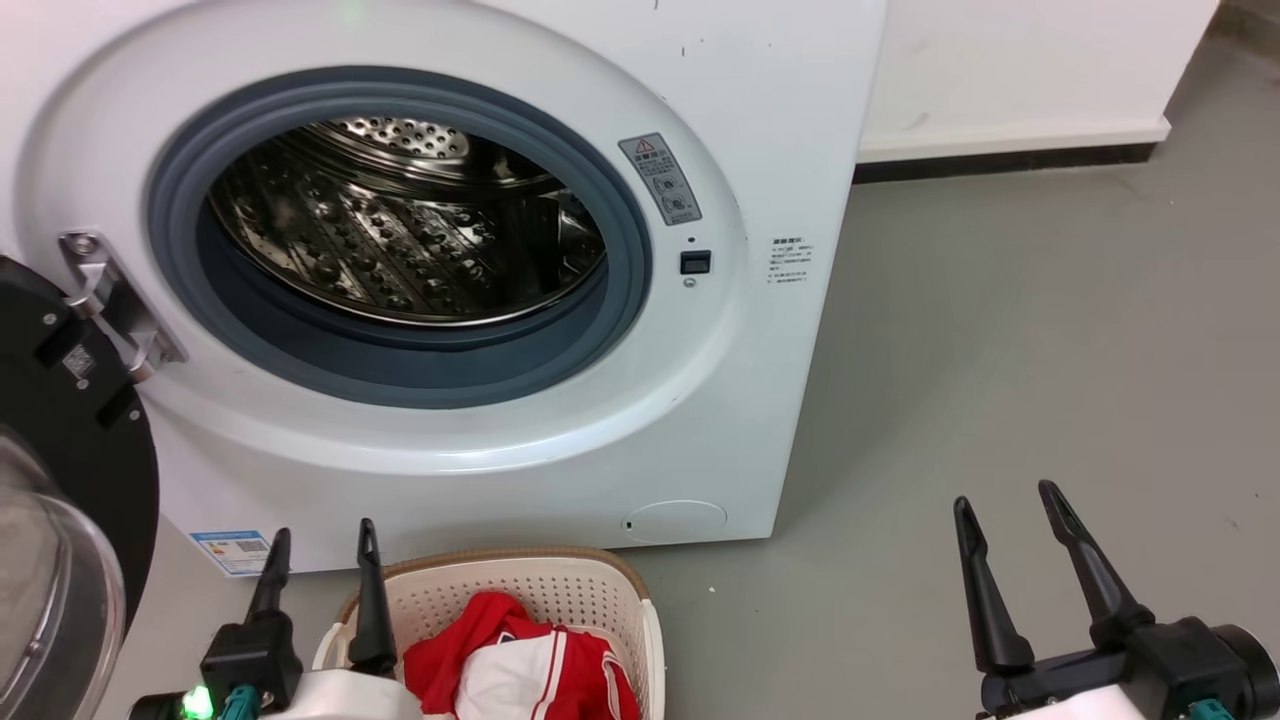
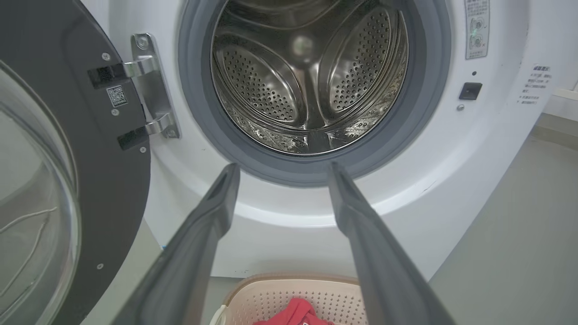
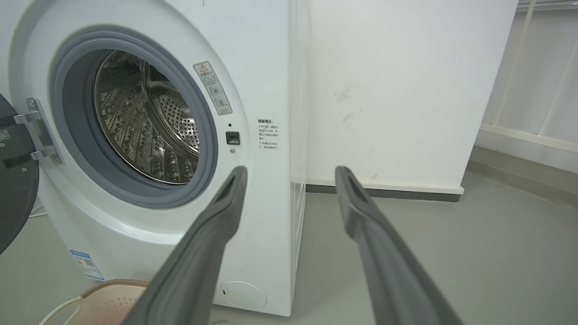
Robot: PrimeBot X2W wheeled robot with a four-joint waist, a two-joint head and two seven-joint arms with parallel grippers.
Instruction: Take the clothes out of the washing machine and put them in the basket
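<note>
Grey floor; clothes (image 1: pixel 520 662) in basket (image 1: pixel 575 592) just beside parted left end effector (image 1: pixel 323 530), well apart from parted right end effector (image 1: pixel 1003 495).

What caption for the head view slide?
Open washing machine, drum empty; red clothes in basket; left pincer and right pincer open.

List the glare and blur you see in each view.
Head view: highlights glint off the steel drum; the door glass at lower left is blurred. Left wrist view: a hazy bright spot on the drum's back wall, and the fingers of the left gripper are soft. Right wrist view: the fingers of the right gripper are soft, the washing machine behind them sharp.
</note>
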